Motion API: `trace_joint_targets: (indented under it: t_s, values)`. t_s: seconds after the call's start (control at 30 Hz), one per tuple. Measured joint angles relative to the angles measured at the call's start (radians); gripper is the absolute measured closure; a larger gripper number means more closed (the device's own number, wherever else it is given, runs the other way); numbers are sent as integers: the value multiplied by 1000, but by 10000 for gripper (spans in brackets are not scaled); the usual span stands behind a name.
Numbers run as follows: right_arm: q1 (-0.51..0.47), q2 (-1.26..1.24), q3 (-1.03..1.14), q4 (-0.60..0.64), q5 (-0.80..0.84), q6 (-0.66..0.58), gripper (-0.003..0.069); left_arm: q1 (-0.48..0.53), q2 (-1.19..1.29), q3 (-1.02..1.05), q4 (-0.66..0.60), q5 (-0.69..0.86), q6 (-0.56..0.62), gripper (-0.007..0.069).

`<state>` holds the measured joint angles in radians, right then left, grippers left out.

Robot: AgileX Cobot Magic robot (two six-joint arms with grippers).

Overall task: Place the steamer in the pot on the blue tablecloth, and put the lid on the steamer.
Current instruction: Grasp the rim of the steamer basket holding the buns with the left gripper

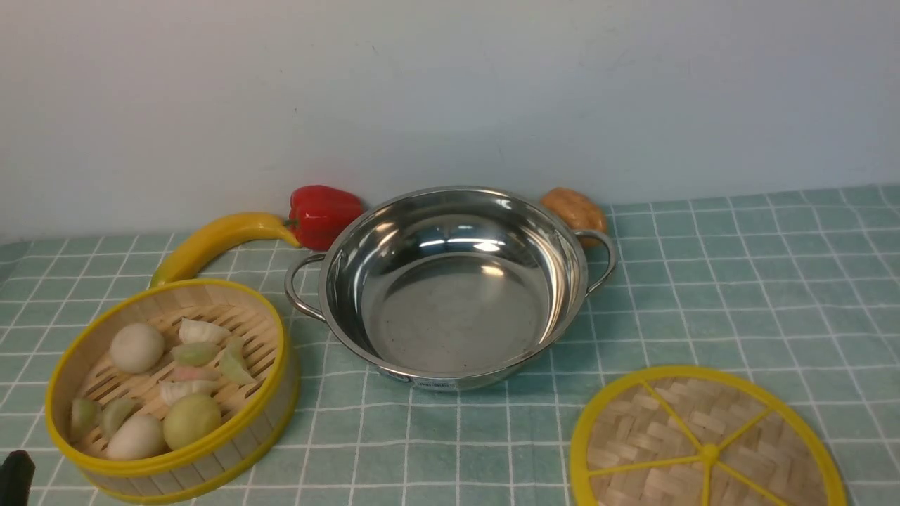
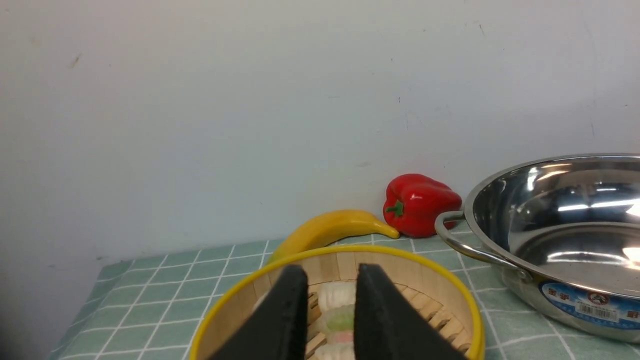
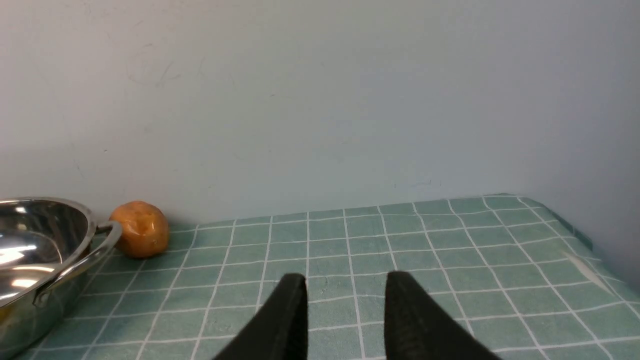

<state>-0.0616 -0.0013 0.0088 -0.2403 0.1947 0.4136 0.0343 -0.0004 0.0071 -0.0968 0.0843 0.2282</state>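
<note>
The steamer (image 1: 260,422) stands on the blue tablecloth (image 1: 738,281) at the front left, holding several buns and dumplings. The empty pot (image 1: 450,316) stands in the middle, to its right. The lid (image 1: 706,443) lies flat on the cloth at the front right. In the left wrist view my left gripper (image 2: 327,272) is open and empty, its tips over the steamer (image 2: 445,287), with the pot (image 2: 560,235) beside it. In the right wrist view my right gripper (image 3: 346,280) is open and empty above bare cloth, with the pot (image 3: 40,250) off to one side.
A yellow banana (image 1: 211,242) and a red pepper (image 1: 322,214) lie behind the steamer by the wall. An orange-brown round fruit (image 1: 573,209) sits behind the pot's right handle. A black part of my left arm (image 1: 15,478) shows at the front-left corner.
</note>
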Motion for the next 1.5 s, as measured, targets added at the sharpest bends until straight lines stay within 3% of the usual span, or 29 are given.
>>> trace_joint_targets:
  t_s: [0.27, 0.43, 0.57, 0.7, 1.03, 1.13, 1.2, 1.3, 1.33, 1.37, 1.47, 1.5]
  values:
    - [0, 0, 0, 12, -7, 2, 419, 0, 0, 0, 0, 0, 0, 470]
    - [0, 0, 0, 174, -143, 105, 419, -1, 0, 1, -44, -55, -56, 457]
    - [0, 0, 0, 365, -314, 246, 419, -1, 0, 1, -234, -246, -317, 455]
    - [0, 0, 0, 429, -414, 290, 419, -2, 0, 1, -334, -395, -460, 451]
    - [0, 0, -39, 431, -687, 339, 419, -2, -1, -16, -329, -764, -536, 433]
    - [0, 39, -201, 333, -735, 292, 419, -2, 15, -193, -222, -683, -475, 405]
    - [0, 91, -284, 247, -692, 281, 419, -2, 51, -315, -187, -534, -393, 382]
    - [0, 235, -477, 47, -459, 319, 419, -2, 162, -522, -178, -174, -228, 345]
    - [0, 245, -487, 36, -459, 319, 419, -2, 171, -535, -175, -150, -228, 343]
    - [0, 326, -548, -24, -298, 368, 419, -2, 242, -638, -159, 33, -175, 335]
    - [0, 467, -643, -65, 41, 417, 419, -2, 391, -813, -48, 349, -170, 332]
    - [0, 476, -647, -65, 41, 417, 419, 0, 401, -834, -36, 369, -174, 332]
